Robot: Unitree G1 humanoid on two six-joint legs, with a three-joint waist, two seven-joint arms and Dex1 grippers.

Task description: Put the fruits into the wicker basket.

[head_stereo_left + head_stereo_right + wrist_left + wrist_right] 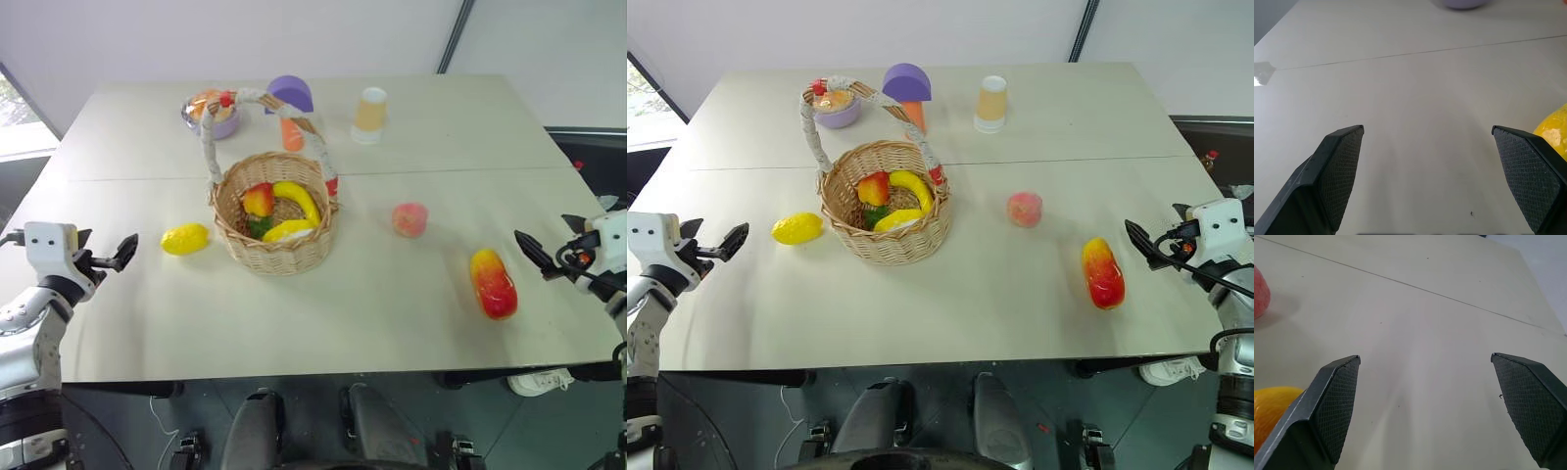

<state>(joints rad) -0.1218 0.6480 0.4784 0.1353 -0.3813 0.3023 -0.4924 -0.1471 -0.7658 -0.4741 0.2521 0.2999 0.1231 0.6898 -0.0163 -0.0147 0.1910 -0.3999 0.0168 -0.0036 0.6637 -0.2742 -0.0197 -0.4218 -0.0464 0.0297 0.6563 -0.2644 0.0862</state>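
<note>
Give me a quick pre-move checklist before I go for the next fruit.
1. Left gripper open, holding nothing: ok.
2. Right gripper open, holding nothing: ok.
3. Lemon lying free on the table, beside the wicker basket, nearest the left gripper: ok.
4. Mango-like fruit free, near the right gripper: ok.
5. Pink round fruit free: ok.
6. All fruits in basket: not ok, three outside.
</note>
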